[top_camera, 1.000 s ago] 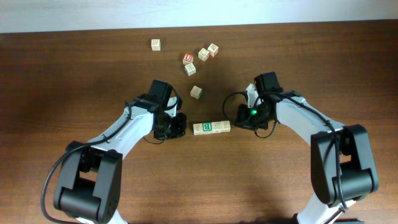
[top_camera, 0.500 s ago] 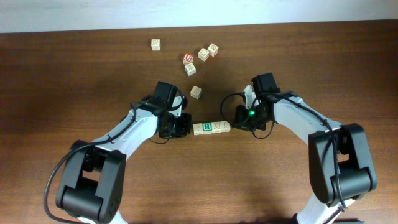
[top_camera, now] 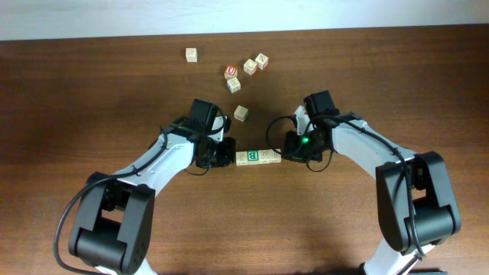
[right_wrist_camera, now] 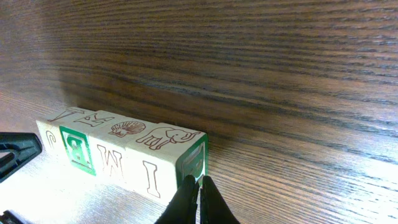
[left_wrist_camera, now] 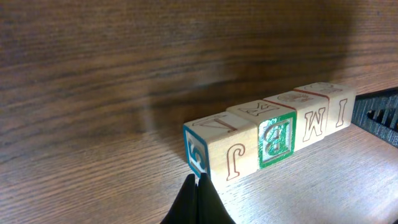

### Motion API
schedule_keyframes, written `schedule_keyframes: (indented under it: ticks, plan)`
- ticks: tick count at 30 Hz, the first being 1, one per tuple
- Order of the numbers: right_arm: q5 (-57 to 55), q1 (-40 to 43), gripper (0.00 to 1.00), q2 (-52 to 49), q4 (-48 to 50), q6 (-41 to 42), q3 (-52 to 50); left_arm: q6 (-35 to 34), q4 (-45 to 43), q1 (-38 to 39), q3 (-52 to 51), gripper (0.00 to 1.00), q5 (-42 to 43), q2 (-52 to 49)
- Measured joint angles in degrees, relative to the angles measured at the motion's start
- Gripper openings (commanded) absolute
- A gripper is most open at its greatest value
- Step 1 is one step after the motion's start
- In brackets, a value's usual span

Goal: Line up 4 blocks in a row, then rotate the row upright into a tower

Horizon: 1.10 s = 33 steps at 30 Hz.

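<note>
I see the table [top_camera: 76, 92] straight down from overhead. Both wrist cameras, low and close, share the block row [left_wrist_camera: 277, 140] from 9 and 3 o'clock.

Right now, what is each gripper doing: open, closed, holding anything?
Left gripper: closed, holding nothing, tips at the J end of the block row.
Right gripper: closed, holding nothing, tips at the row's I end.

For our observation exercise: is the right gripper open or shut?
Shut. The right gripper shows no gap between its fingers, holding nothing, tips at the end of the row of blocks.
</note>
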<state>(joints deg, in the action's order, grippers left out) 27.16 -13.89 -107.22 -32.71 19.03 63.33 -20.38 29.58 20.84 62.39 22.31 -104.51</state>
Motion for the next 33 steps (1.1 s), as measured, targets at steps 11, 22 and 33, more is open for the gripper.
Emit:
schedule_keyframes:
  ticks: [11, 22, 33]
  plan:
    - [0.0, 0.0, 0.06, 0.0, 0.11, 0.04, 0.0, 2.84, -0.5, -0.02, 0.0, 0.0, 0.0, -0.02]
    - [-0.02, 0.0, 0.06, 0.0, 0.44, 0.04, 0.0, 1.25, -0.96, -0.68, 0.0, 0.0, -0.42, -2.82]
    - [-0.02, 0.0, 0.05, 0.0, 0.44, 0.07, 0.0, 3.13, -2.47, -0.72, 0.0, 0.0, 1.6, -2.86]
